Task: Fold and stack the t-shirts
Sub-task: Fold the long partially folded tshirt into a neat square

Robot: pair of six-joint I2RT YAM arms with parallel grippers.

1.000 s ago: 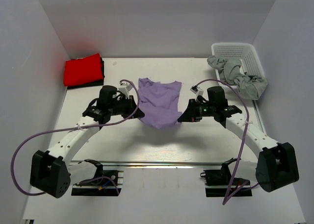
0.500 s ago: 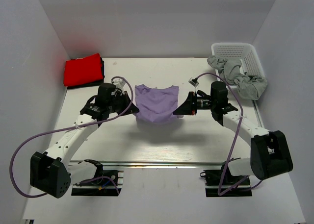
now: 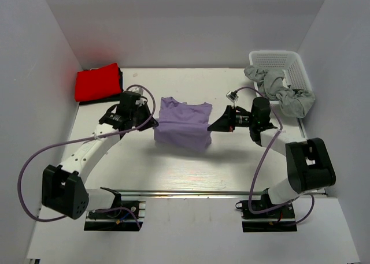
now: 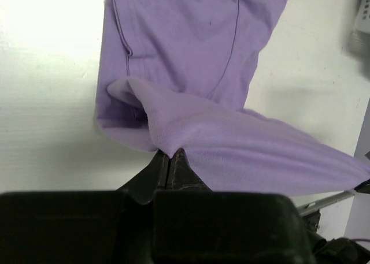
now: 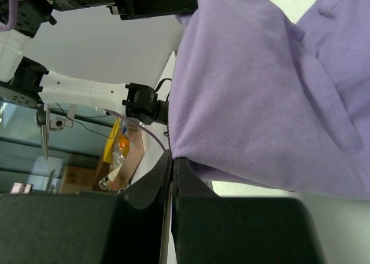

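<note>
Two arms reached in from the near edge of the white table point(image 3: 191, 171) and met at mid-table on a lavender t-shirt point(image 3: 184, 125), one of two t-shirts in view. The left gripper point(image 4: 171, 157) had its fingers pressed together on a pinch of the shirt's left edge. The right gripper point(image 5: 173, 158) had its fingers clamped the same way on the right edge. Between the two grippers the near part of the cloth was held up off the table as a soft, smooth sheet. It was doubled over the rest of the shirt, which lay flat beneath with its seams showing. The fabric was plain and matte, gathering into small creases at each pinch.

Further back, in the far left corner, the one bright red t-shirt point(image 3: 97, 82) lay folded into a neat rectangle on something dark, of which only the edge showed. At the far right stood a single white lattice basket point(image 3: 277, 58), with one heap of grey cloth point(image 3: 283, 93) spilling over its near rim.
</note>
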